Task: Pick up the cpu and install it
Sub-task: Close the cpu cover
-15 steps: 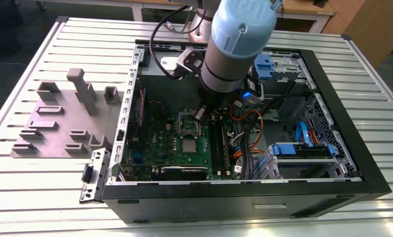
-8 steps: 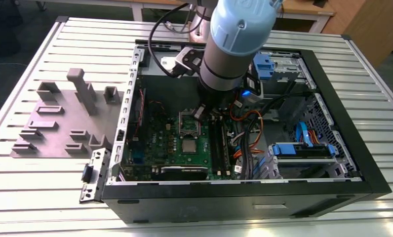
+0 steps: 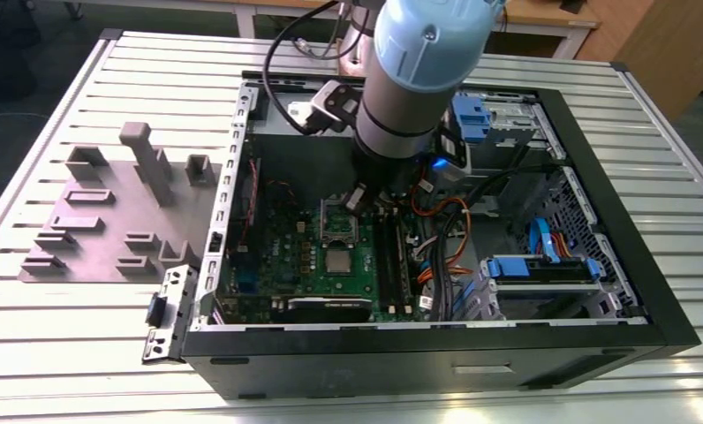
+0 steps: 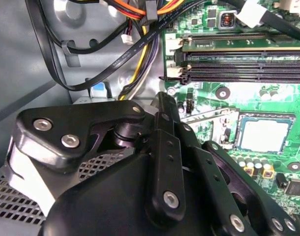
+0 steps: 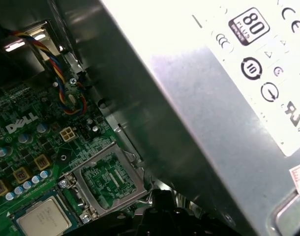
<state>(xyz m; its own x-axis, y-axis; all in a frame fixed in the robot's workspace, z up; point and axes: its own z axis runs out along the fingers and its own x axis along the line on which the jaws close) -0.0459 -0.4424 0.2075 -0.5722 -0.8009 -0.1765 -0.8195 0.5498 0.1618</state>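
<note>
The cpu (image 3: pixel 340 262) is a small silver-grey square with a pale rim. It lies flat on the green motherboard (image 3: pixel 292 247) inside the open computer case. It also appears in both wrist views as the cpu (image 4: pixel 264 133) and cpu (image 5: pixel 44 218). Beside it the rectangular silver socket frame (image 5: pixel 108 179) is hinged open. My gripper (image 3: pixel 366 199) hangs over the board just past that frame, apart from the cpu. In the second wrist view the black gripper (image 4: pixel 162 101) has its fingers together with nothing between them. Its dark tip, the gripper (image 5: pixel 162 199), sits close to the frame's edge.
A big grey box with a white label (image 5: pixel 228 98) stands close beside the gripper. Black and coloured cables (image 4: pixel 115 49) run past it, and memory slots (image 4: pixel 243 59) lie near the socket. Grey drive bays with blue parts sit in the case's right side. A grey fixture block (image 3: pixel 116 221) sits on the slatted table.
</note>
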